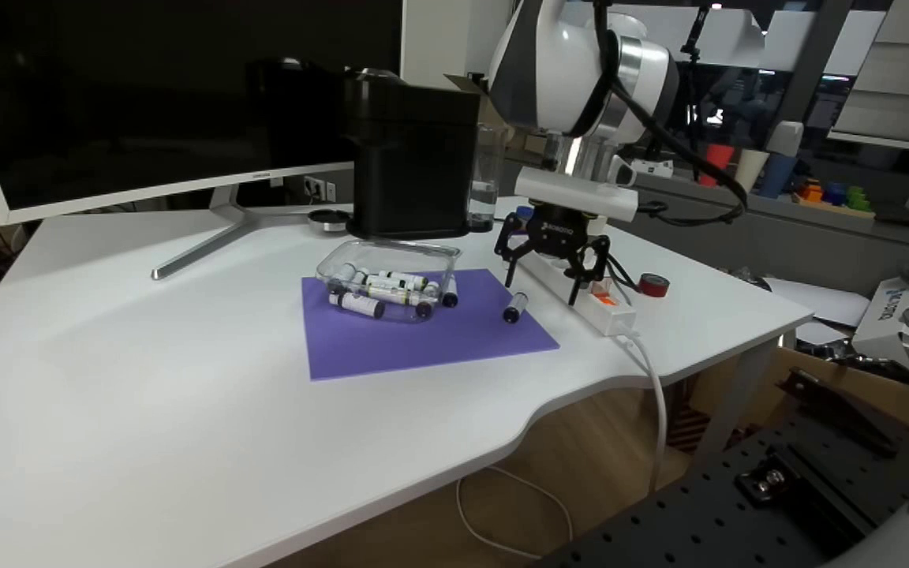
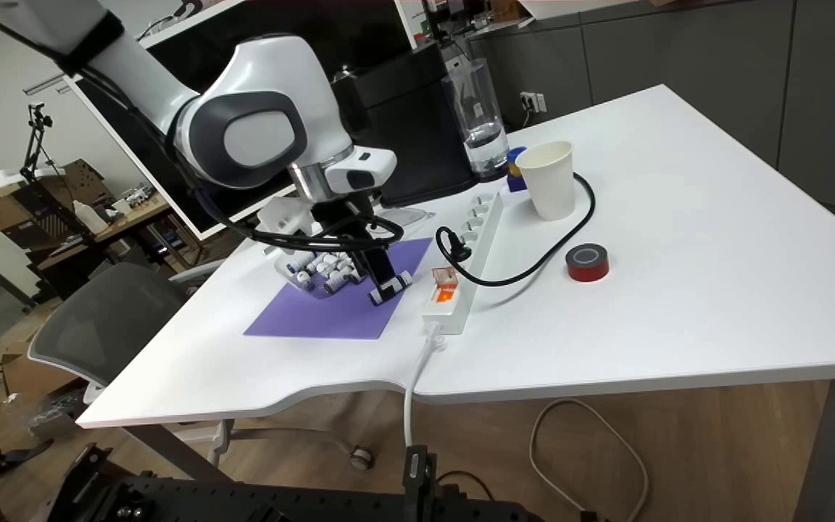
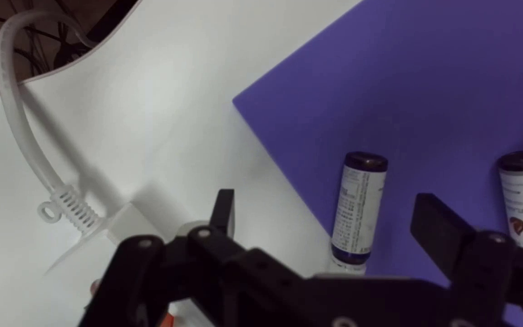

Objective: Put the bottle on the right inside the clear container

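Jaws wide | R btl (image 3: 359, 209) white end part hid, wrist vw | clear cont. (image 2: 284, 274) part hid, ext vw

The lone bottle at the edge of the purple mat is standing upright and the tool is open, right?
Not quite: the lone bottle is lying on its side, as the wrist view shows. It is at the edge of the purple mat, and the tool is open.

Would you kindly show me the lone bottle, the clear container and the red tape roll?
Lone bottle (image 3: 359, 208): wrist view, on its printed label.
Clear container (image 1: 404, 255): an exterior view, on its far wall.
Red tape roll (image 2: 588, 272): an exterior view, on its outer side.
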Available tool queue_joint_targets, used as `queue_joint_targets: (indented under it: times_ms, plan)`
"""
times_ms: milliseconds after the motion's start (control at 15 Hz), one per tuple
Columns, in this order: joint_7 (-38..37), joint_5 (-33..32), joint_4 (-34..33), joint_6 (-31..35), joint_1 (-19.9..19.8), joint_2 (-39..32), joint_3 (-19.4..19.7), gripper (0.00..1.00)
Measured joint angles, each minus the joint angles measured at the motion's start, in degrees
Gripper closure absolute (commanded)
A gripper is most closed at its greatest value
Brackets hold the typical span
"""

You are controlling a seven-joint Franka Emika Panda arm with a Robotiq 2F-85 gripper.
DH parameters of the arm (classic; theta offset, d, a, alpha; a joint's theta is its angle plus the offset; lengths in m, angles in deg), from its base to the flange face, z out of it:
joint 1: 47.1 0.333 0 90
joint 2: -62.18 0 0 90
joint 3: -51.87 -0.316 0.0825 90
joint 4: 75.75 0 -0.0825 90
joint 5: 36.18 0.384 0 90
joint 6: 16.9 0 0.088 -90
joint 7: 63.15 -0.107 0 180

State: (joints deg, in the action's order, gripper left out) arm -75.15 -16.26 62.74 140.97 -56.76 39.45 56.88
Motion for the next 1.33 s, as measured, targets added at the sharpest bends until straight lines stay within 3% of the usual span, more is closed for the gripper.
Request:
queue_joint_targets:
  times_ms: [67, 133, 200, 333, 933, 1333]
  plan:
    - [0.0, 0.2, -0.9, 0.1, -0.1, -1.1, 0.0, 0.0]
    - [0.0, 0.4, -1.9, 0.1, -0.1, -2.1, -0.1, 0.06]
    - [0.0, 0.5, -2.7, 0.1, -0.2, -3.0, -0.3, 0.28]
    - [0.0, 0.5, -4.2, 0.1, -0.2, -4.5, -0.4, 0.31]
    - [0.0, 0.5, -7.4, 0.2, -0.2, -7.3, -0.8, 0.94]
    - [0.3, 0.0, -6.7, 3.6, 0.7, -5.4, -1.0, 0.93]
